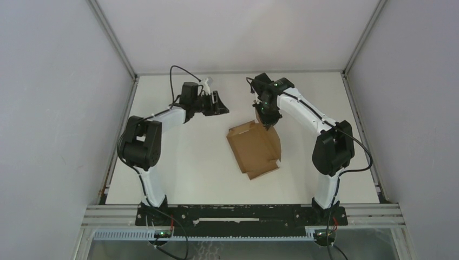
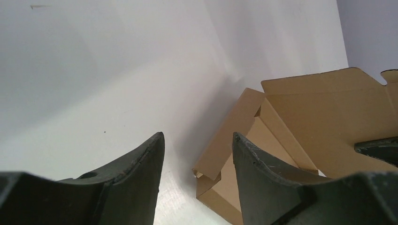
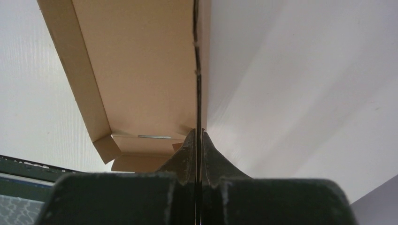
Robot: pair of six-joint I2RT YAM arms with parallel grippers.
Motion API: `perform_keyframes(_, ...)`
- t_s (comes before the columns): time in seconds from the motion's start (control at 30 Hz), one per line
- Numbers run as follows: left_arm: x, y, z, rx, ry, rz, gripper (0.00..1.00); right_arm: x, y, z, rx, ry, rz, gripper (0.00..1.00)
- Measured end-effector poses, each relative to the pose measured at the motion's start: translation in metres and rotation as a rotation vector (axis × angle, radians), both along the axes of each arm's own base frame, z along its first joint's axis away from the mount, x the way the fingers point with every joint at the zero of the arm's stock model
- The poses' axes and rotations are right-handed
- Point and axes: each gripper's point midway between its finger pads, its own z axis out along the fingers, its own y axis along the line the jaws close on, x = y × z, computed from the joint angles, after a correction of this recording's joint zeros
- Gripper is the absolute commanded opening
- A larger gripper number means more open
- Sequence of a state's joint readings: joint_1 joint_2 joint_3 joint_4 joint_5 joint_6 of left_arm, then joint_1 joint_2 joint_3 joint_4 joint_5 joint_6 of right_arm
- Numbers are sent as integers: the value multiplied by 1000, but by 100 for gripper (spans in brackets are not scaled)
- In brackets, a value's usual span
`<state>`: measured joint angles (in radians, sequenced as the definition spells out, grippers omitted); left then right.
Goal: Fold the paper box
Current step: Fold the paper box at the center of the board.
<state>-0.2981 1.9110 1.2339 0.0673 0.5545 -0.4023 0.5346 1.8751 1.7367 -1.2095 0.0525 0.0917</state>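
The paper box (image 1: 254, 149) is brown cardboard, partly folded, lying open in the middle of the white table. My right gripper (image 1: 267, 118) sits at the box's far right corner. In the right wrist view the right gripper (image 3: 198, 132) is shut on a thin upright wall of the paper box (image 3: 141, 70), seen edge-on. My left gripper (image 1: 219, 103) hovers to the far left of the box, apart from it. In the left wrist view the left gripper (image 2: 198, 138) is open with nothing between its fingers, and the paper box (image 2: 324, 117) lies ahead to the right.
The white table (image 1: 178, 173) is enclosed by grey panels on the left, right and back. An aluminium rail (image 1: 243, 214) with the arm bases runs along the near edge.
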Motion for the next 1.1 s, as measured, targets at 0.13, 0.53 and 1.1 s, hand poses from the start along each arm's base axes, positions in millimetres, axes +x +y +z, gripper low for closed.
perform_keyframes(0.13,-3,0,-1,-7,11,-15,59,1,6,0,2,-18,14,0)
perform_keyframes(0.53,-28,-1,-55,23,177,-93,58,4,15,1,19,-41,41,0)
perform_keyframes(1.1,-32,-9,-54,3,156,-142,57,-5,37,15,-274,-264,236,0)
